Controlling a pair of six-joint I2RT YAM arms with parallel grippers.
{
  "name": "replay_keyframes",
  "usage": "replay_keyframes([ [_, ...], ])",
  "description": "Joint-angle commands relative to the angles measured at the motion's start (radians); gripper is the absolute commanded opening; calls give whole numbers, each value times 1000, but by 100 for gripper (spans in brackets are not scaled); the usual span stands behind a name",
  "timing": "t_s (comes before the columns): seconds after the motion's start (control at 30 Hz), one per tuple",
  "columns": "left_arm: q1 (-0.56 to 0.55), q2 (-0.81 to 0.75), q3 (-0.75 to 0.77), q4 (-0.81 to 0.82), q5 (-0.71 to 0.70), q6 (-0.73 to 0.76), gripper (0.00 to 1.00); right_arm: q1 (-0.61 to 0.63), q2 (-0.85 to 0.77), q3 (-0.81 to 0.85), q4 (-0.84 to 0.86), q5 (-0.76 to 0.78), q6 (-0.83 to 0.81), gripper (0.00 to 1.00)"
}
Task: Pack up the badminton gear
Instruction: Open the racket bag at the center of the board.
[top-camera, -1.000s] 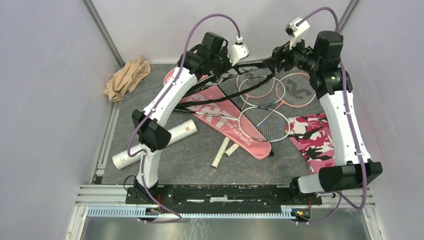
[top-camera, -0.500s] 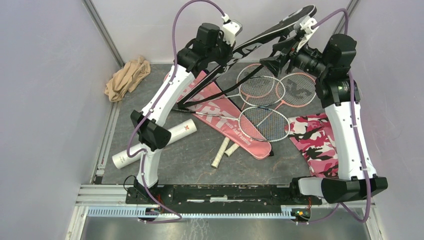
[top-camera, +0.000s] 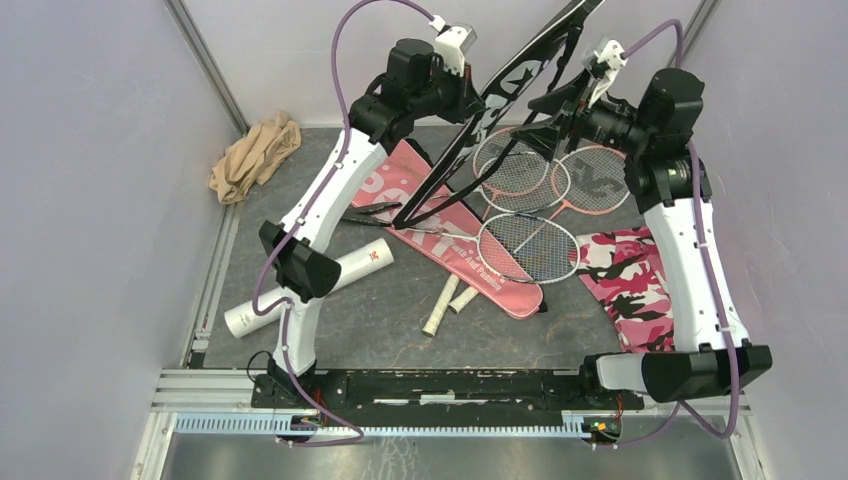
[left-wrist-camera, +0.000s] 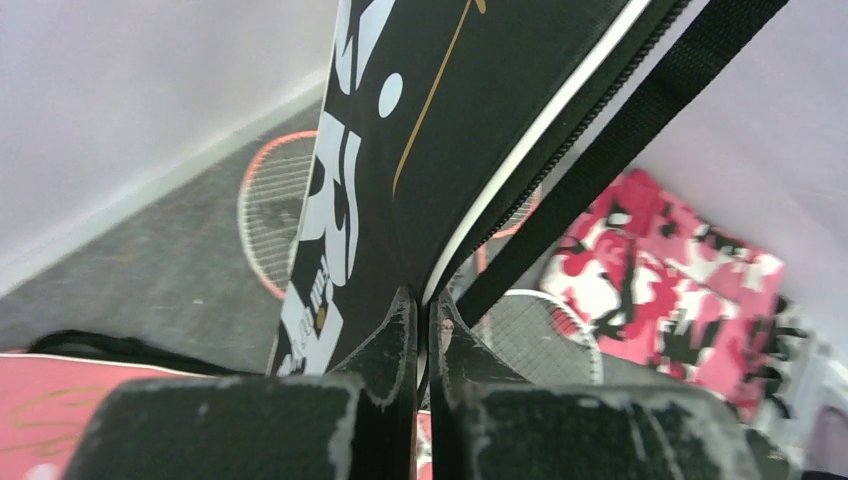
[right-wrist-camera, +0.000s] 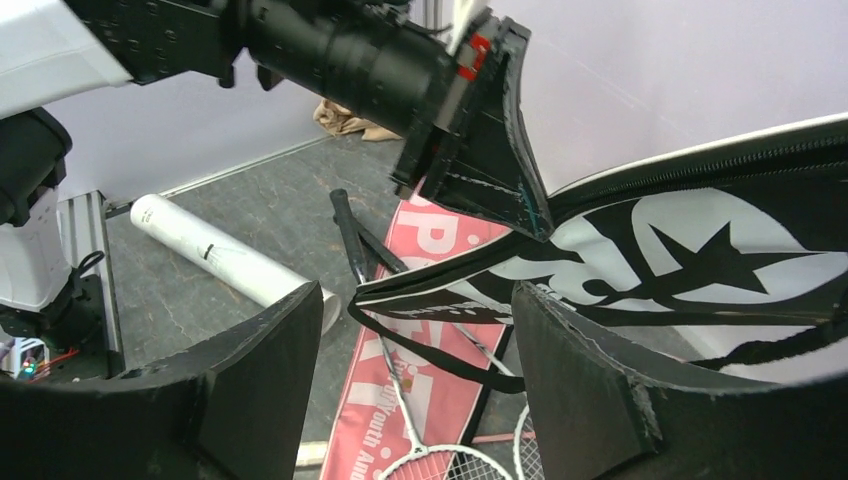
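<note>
Top external view: a black racket-shaped fabric bag with white lettering (top-camera: 520, 75) hangs tilted in the air above the far part of the dark grey bench (top-camera: 380, 320). The left claw (left-wrist-camera: 422, 305) is clamped on the bag's white-piped zip edge, fingers pressed together, and a black strap (left-wrist-camera: 600, 170) runs beside them. The right claw (right-wrist-camera: 415, 310) stands with its jaws wide apart just below the lifted bag and grips nothing. On the bench lies a flat pink racket-shaped bag lettered SPORT (top-camera: 440, 225). Thin pink-framed rackets (top-camera: 528, 247) rest partly under it, their white handles (top-camera: 445, 300) pointing toward the near edge. A long white tube (top-camera: 310, 290) lies near the left arm. A crumpled beige cloth (top-camera: 255, 155) sits in the far left corner, and a pink camouflage-patterned cloth (top-camera: 630, 270) lies at the right.
</note>
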Motion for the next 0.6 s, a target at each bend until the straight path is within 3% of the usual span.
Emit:
replay_keyframes([
  [0.0,-3,-103,-10,94,150,-188,2,-3,65,6,28,14,50,75],
  [0.27,-8,-157,-56,153,282,-298,2,-3,155,69,32,87,78,73],
  [0.57,-8,-248,-101,166,346,-327,2,-2,209,121,52,34,130,73],
])
